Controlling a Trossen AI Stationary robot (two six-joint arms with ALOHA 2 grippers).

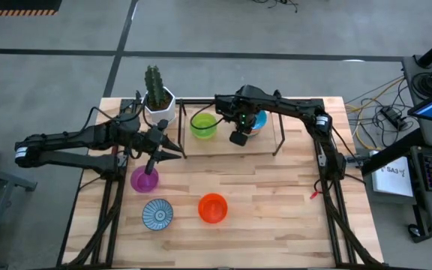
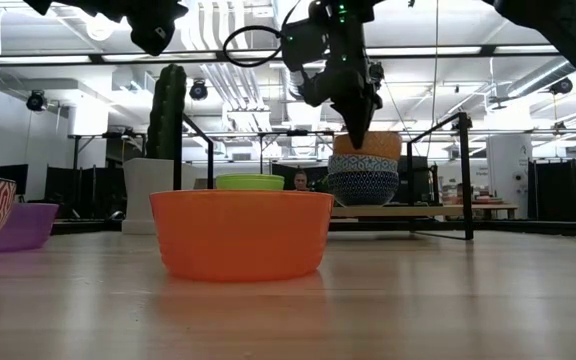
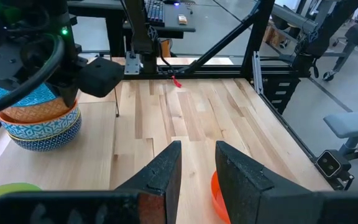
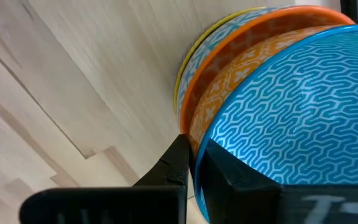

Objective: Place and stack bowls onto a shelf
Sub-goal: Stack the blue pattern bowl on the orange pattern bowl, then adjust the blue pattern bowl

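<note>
The right gripper, fingers pinching the top bowl's rim, is seating it squarely on the shelf stack, while the left gripper is waiting half-open.

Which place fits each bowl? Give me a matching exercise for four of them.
1 green bowl
2 purple bowl
3 orange-red bowl
4 blue patterned bowl

a top of the stack, pinched by the right gripper
b tabletop, by the left gripper
c unstacked on the shelf
d tabletop, beside the white-and-blue bowl

Pairs: 1-c, 2-b, 3-d, 4-a
</note>
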